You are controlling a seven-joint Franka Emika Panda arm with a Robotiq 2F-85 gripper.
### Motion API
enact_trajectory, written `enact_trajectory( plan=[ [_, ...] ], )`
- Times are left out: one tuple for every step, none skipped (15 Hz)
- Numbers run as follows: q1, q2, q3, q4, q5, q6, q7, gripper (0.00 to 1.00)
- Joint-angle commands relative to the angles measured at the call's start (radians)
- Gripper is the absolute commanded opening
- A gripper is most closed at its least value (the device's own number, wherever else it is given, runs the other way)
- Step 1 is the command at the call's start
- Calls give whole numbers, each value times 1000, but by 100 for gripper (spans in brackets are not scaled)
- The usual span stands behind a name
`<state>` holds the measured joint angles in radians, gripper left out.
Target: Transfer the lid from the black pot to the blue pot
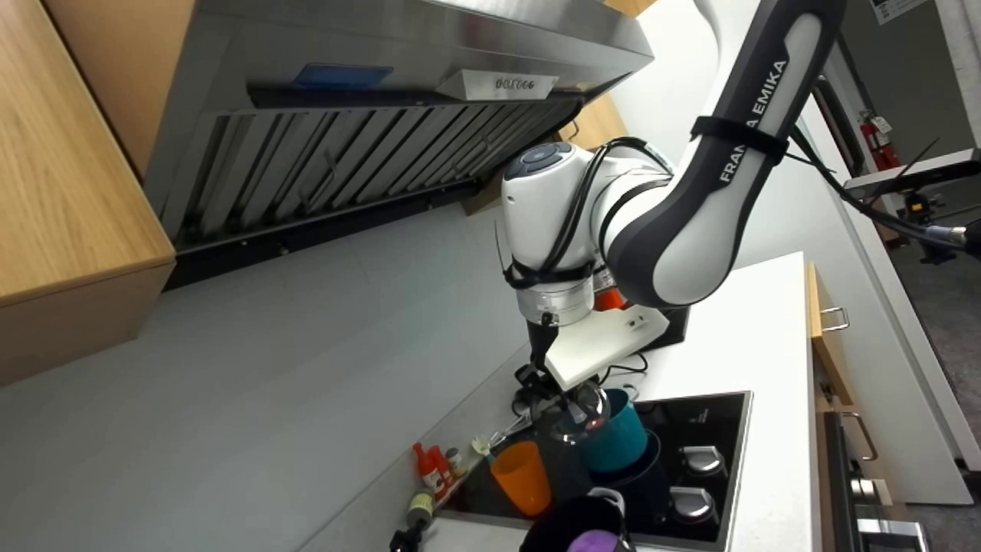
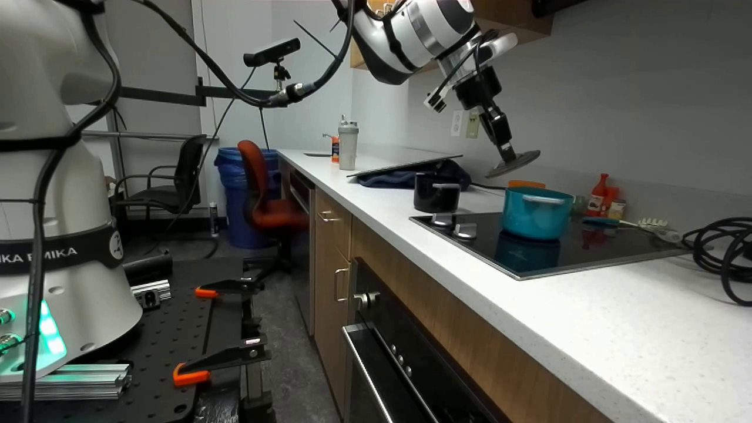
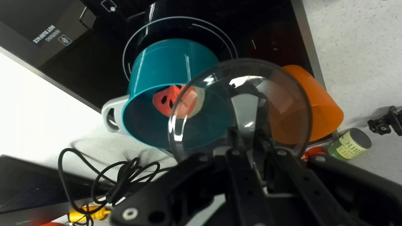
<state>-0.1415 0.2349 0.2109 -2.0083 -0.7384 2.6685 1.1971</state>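
My gripper is shut on the knob of a round clear glass lid with a dark rim. The lid also shows in both exterior views. It is held tilted in the air, higher than the teal blue pot. In the wrist view it overlaps part of the blue pot's open mouth and part of the orange vessel. A red watermelon-like piece lies inside the blue pot. The black pot stands uncovered beside the cooktop. A purple object is inside it.
The orange vessel stands close to the blue pot. Red bottles and utensils are toward the wall. The glass cooktop carries the blue pot. A range hood hangs above. Coiled black cables lie on the counter.
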Motion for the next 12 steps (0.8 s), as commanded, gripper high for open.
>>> enact_trajectory(
  plan=[
    [0,0,0,0,0,0,0,14],
    [0,0,0,0,0,0,0,14],
    [0,0,0,0,0,0,0,14],
    [0,0,0,0,0,0,0,14],
    [0,0,0,0,0,0,0,14],
    [0,0,0,0,0,0,0,4],
    [-2,4,3,2,16,-11,-5,4],
    [-5,9,7,3,35,-22,-13,4],
    [85,12,-86,4,118,-28,-64,4],
    [92,19,-95,9,158,-42,-80,4],
    [108,28,-116,19,206,-60,-104,4],
    [124,34,-137,29,244,-75,-120,4]
  ],
)
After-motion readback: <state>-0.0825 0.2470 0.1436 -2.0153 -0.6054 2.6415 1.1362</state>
